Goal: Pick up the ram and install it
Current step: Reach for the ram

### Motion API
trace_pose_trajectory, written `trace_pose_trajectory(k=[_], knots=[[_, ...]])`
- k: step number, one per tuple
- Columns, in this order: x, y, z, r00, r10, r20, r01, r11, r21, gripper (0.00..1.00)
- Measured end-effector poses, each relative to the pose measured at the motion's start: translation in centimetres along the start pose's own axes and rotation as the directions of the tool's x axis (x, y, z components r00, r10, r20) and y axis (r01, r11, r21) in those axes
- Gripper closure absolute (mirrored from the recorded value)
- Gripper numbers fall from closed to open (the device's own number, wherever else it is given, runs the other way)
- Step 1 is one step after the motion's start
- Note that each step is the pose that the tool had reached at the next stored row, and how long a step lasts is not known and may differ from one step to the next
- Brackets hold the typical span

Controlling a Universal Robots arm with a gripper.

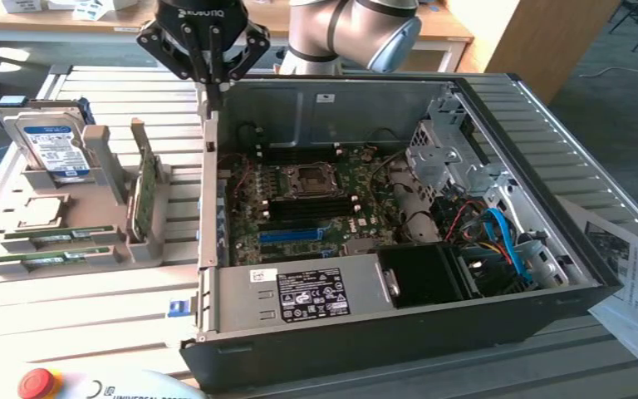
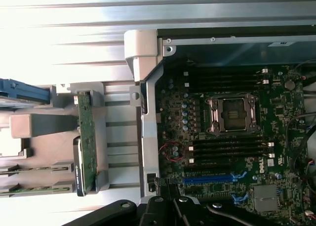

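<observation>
Both views apparently above case wall edge

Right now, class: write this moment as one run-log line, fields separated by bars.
gripper: shut, above case wall edge | ram: lying in grey holder, apart from gripper

The ram (image 1: 62, 235) is a long, narrow green circuit-board stick with darker patches along its length. It lies lengthwise in a slot of the grey holder (image 1: 133, 249), its long side running across the exterior view. It is well apart from the open computer case (image 1: 230, 312) on the exterior view's right. A second ram stick (image 1: 53, 258) of the same look lies parallel just beside it in the neighbouring slot. Both sit seated in their slots, with nothing touching them.
</observation>
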State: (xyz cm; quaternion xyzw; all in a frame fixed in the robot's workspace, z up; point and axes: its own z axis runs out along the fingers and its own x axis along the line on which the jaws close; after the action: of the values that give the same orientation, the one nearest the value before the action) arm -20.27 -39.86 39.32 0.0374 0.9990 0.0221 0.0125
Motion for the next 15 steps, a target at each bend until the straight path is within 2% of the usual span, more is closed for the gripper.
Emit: trace_pose_trajectory(k=[15], knots=[[2.0, -0.14, -0.05, 1.0, 0.0, 0.0, 0.0, 1.0, 0.0001, 0.89]])
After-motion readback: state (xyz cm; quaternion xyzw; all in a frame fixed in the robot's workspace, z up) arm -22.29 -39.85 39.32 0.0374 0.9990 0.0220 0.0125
